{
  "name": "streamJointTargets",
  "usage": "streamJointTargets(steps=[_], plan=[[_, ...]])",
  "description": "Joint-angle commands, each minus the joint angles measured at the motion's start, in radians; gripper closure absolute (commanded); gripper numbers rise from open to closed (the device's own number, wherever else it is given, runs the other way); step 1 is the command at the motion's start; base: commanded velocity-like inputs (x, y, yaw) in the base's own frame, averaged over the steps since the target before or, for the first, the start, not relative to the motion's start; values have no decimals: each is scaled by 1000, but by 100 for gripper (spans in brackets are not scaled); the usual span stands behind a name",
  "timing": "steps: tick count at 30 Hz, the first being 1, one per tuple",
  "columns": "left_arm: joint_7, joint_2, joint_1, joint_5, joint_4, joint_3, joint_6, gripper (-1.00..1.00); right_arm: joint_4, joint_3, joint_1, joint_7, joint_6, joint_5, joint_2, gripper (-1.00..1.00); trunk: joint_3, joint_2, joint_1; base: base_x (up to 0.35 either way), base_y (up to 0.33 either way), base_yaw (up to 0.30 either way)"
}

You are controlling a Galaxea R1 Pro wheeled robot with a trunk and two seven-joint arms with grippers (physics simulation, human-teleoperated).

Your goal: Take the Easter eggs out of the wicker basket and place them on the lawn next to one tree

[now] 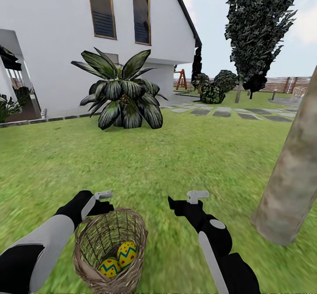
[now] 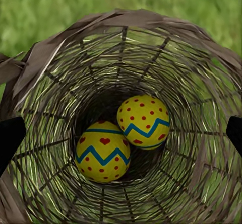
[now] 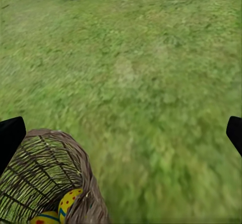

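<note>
The wicker basket (image 1: 110, 250) sits on the lawn (image 1: 176, 161) just in front of me. Two yellow Easter eggs with red dots and blue zigzags lie side by side at its bottom (image 1: 127, 253) (image 1: 110, 266). My left gripper (image 1: 105, 203) hovers open over the basket's far rim. Its wrist view looks straight down into the basket (image 2: 60, 58) at the eggs (image 2: 143, 122) (image 2: 103, 151), with its fingertips (image 2: 10, 138) wide apart. My right gripper (image 1: 178, 206) is open and empty over grass to the right of the basket (image 3: 45, 178). The tree trunk (image 1: 293, 170) rises close by on the right.
A short palm with dark fronds (image 1: 121, 93) stands ahead near the white house (image 1: 53, 42). Stone slabs (image 1: 229, 111), shrubs (image 1: 215, 89), a dark conifer (image 1: 257, 29) and a slatted fence (image 1: 277, 84) lie at the far right. Open grass spreads between the basket and the trunk.
</note>
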Motion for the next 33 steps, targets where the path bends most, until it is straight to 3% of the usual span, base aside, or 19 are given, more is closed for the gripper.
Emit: streamJointTargets(steps=[1, 33], plan=[[0, 0, -1, 6, 2, -2, 5, -100, -1, 1, -1, -10, 4, -10, 0, -100, -4, -8, 4, 0, 0, 0], [2, -1, -1, 6, 12, -2, -8, -100, -1, 2, -1, -10, 6, -10, 0, -100, -105, -232, 126, 0, 0, 0]])
